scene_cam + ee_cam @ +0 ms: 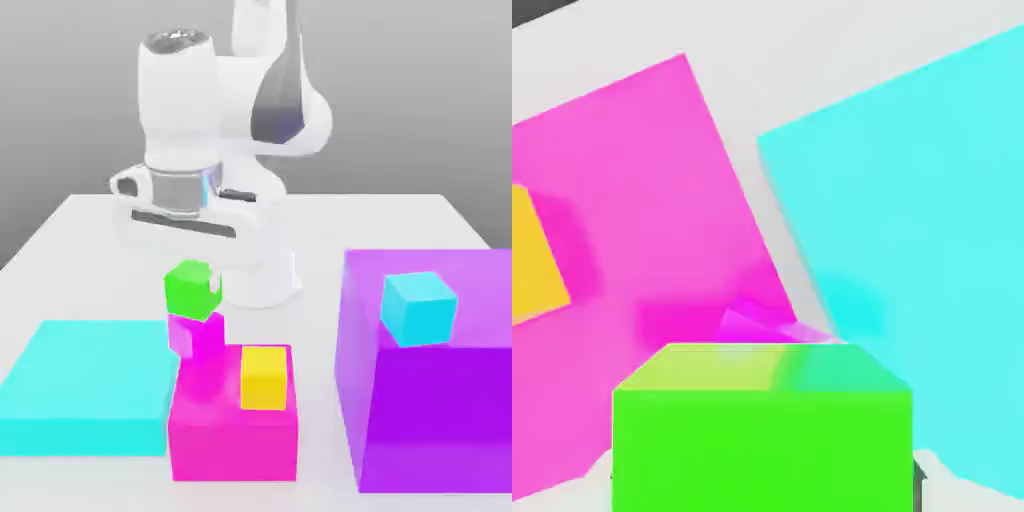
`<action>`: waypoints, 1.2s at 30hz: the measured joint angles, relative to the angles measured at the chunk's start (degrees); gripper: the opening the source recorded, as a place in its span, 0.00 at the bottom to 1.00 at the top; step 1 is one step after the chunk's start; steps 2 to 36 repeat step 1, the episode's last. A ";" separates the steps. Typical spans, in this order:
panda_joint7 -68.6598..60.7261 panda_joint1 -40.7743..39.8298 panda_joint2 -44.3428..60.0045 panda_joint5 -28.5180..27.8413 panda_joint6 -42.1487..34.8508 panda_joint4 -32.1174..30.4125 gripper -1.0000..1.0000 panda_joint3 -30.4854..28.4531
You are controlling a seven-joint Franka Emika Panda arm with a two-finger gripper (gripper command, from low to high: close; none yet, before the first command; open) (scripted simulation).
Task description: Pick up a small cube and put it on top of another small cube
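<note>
The white tabletop [400,215] carries everything. Largest on it is the violet block [440,400], standing well off toward the exterior view's right of the pincer [190,262], with a small cyan cube [418,308] resting on its top face. Next in size is the flat cyan slab [85,385], lying low on the tabletop, below the pincer and toward the exterior view's left. Just beside that slab is the hot-pink block [232,425], below the pincer and nearer the camera; a small yellow cube [264,377] sits on its top.

The white arm [230,120] hangs over the middle of the scene, its hand pointing down. Directly beneath the pincer is the small green cube [192,290], stacked on the small magenta-violet cube [195,335], which stands at the hot-pink block's far corner. In the hand view the green cube [762,430] is right under the camera, with a sliver of the magenta-violet cube [762,322] peeking out past its top edge.

Whether the pincer grips the green cube or stands loose of it I cannot tell.
</note>
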 joint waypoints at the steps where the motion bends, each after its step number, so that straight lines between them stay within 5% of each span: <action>1: 0.00 0.00 0.00 0.00 0.00 0.00 1.00 0.00; 36: 0.00 0.00 0.00 0.00 0.00 0.00 1.00 0.00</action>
